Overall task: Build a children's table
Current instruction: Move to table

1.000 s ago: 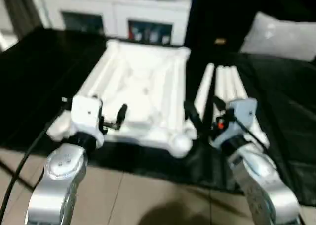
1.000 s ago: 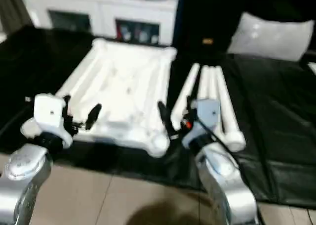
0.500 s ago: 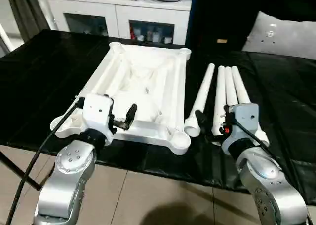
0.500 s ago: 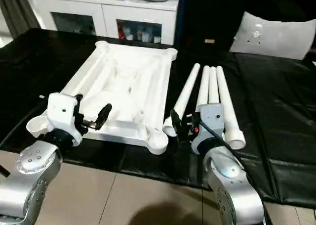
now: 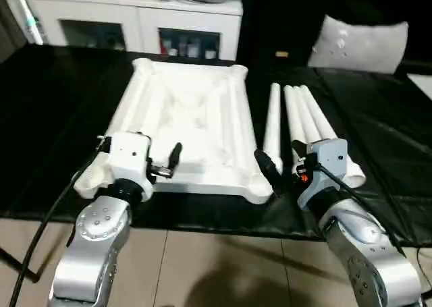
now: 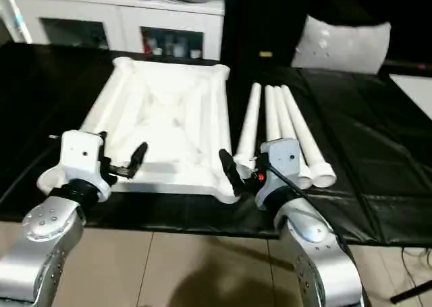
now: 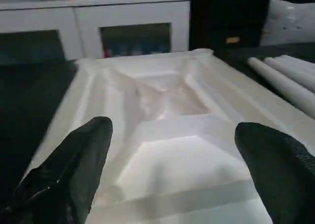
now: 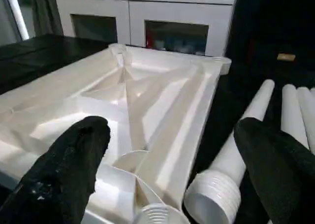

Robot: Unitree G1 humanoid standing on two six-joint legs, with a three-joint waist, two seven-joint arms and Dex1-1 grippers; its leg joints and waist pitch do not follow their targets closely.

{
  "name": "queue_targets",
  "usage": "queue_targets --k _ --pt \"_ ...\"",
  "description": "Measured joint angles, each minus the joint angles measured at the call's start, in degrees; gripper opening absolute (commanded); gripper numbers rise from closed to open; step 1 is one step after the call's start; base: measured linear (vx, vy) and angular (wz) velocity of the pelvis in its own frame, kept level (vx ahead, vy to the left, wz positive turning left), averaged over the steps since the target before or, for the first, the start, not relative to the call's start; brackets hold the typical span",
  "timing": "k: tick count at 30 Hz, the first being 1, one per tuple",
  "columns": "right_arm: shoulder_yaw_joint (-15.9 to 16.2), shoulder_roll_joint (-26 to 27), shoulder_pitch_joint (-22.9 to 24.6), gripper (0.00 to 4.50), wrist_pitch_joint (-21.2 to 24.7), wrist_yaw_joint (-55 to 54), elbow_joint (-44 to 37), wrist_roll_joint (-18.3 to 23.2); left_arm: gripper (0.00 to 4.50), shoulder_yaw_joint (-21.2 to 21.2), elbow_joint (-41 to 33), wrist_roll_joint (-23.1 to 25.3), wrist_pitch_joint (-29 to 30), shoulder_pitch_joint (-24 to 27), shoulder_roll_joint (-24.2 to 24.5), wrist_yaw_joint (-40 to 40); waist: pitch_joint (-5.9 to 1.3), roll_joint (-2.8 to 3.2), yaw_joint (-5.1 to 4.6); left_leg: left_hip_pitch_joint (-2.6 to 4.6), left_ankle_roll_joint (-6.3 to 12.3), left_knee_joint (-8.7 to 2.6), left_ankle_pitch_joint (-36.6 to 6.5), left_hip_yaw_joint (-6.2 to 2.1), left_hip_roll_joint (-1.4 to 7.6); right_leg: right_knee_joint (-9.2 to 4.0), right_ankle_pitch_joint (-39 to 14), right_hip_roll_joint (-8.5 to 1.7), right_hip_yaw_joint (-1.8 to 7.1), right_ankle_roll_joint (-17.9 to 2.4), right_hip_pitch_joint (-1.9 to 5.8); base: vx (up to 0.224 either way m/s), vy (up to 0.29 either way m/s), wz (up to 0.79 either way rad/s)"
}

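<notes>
The table top (image 5: 189,128) lies ribs-up on the black mat (image 5: 54,118); four legs (image 5: 304,121) lie beside it. My left gripper (image 7: 167,155) and right gripper (image 8: 172,160) gape wide, empty. Legs look light, stiff, slick: I grasp mid-shaft.

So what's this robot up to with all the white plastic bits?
It is about to put a children's table together. The table top lies upside down on the black surface, and four legs lie side by side to its right, none fitted yet. Both grippers are open and hold nothing: the left gripper hovers at the top's near edge, the right gripper by the legs' near ends.
</notes>
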Motion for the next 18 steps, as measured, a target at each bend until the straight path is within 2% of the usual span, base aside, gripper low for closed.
queue_targets --k 2,4,6,10,18 --pt "0.45 -0.97 -0.15 4.46 0.38 -0.16 0.02 -1.24 4.47 0.16 -0.5 -0.09 0.43 0.37 0.05 -0.04 0.11 -0.28 -0.03 -0.19 -0.02 -0.08 0.01 0.54 -0.02 -0.06 -0.03 -0.52 -0.02 1.27 -0.1 -0.063 0.033 0.0" --pt "0.57 -2.15 -0.15 4.46 1.38 -1.34 0.11 -3.36 4.47 0.2 -0.74 -0.67 0.87 1.09 -0.09 -0.15 0.24 -0.46 -0.18 -0.12 -0.23 -0.65 0.13 1.16 0.0 -0.08 -0.42 -1.02 -0.07 2.57 -0.3 -0.03 0.004 -0.01" --pt "0.52 -3.05 -0.13 4.46 3.09 -1.51 0.32 -3.43 4.47 0.21 -0.75 -0.69 1.05 1.33 0.24 -0.44 0.33 -0.64 -0.25 -0.05 -0.36 -1.17 0.21 1.46 0.1 -0.13 -0.44 -1.11 -0.04 2.63 -0.47 0.0 0.0 0.0" --pt "0.49 -3.0 0.46 4.46 1.59 -1.16 0.47 -3.6 4.47 -0.32 -0.74 -0.38 0.42 3.07 1.24 -1.54 0.42 -0.77 -0.2 -0.2 -1.03 -1.92 0.65 1.6 0.28 0.0 -0.18 -1.1 -0.07 2.6 -1.04 0.0 0.0 0.0" --pt "0.32 -2.51 0.51 4.46 0.87 -1.13 0.51 -3.57 4.47 -2.62 -0.38 -0.34 -0.13 5.56 1.35 -2.91 0.46 -0.76 -0.03 0.06 -0.83 -2.54 1.23 2.39 1.29 0.09 0.21 -0.76 -0.37 2.33 -1.2 0.0 0.0 0.0"
